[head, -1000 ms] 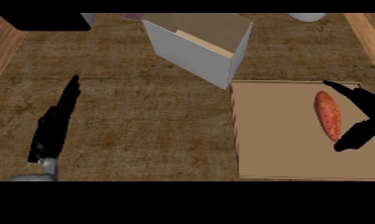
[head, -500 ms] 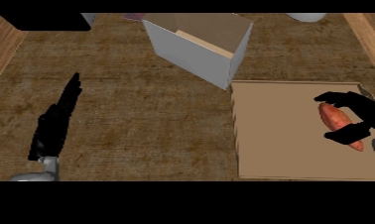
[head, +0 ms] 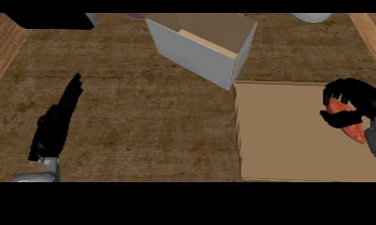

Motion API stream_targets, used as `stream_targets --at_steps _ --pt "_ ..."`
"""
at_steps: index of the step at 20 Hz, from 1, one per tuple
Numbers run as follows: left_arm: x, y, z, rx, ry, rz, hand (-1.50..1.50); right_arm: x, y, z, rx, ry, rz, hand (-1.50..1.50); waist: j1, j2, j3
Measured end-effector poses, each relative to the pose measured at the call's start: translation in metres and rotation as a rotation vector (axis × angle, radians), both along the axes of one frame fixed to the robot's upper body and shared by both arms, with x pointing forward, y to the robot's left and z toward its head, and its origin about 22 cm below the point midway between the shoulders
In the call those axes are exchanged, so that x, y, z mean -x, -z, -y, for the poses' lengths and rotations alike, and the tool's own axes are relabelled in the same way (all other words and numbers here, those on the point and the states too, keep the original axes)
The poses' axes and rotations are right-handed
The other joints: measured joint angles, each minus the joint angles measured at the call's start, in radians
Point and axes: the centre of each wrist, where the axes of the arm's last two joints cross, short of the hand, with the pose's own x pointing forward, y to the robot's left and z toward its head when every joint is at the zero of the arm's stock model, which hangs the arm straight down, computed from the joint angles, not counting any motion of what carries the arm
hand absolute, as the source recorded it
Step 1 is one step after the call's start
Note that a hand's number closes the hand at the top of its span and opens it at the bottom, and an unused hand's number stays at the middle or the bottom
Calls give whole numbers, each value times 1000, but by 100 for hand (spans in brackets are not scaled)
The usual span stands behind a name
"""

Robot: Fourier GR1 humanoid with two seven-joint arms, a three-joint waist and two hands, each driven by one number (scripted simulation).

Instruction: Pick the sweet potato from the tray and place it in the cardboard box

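L hand [head: 55, 124] rests at the lower left of the counter [head: 140, 119], fingers straight & together, holding nothing; cardboard box [head: 206, 45] stands top centre, open at the top, nothing visible inside; tan tray [head: 294, 139] lies just right of & below the box, w/ the sweet potato [head: 345, 119] at its right edge; R hand [head: 351, 100] is over it, fingers & thumb curled round the potato's upper part, lower end sticking out.
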Motion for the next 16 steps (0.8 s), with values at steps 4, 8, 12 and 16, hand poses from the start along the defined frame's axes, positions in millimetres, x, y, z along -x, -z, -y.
stream_targets --at_steps 4,8,12,16 --pt "-5 -1 12 0 34 11 0 -35 -31 -10 109 -140 69 150 35 11 1" --pt "-10 -1 13 -2 42 12 0 -65 -47 -16 156 -232 135 150 44 15 2" --pt "-8 -1 13 1 37 8 0 -88 -65 -22 185 -284 213 150 39 13 2" --pt "-9 2 11 -1 23 1 0 -106 -88 -27 168 -297 290 150 27 10 1"
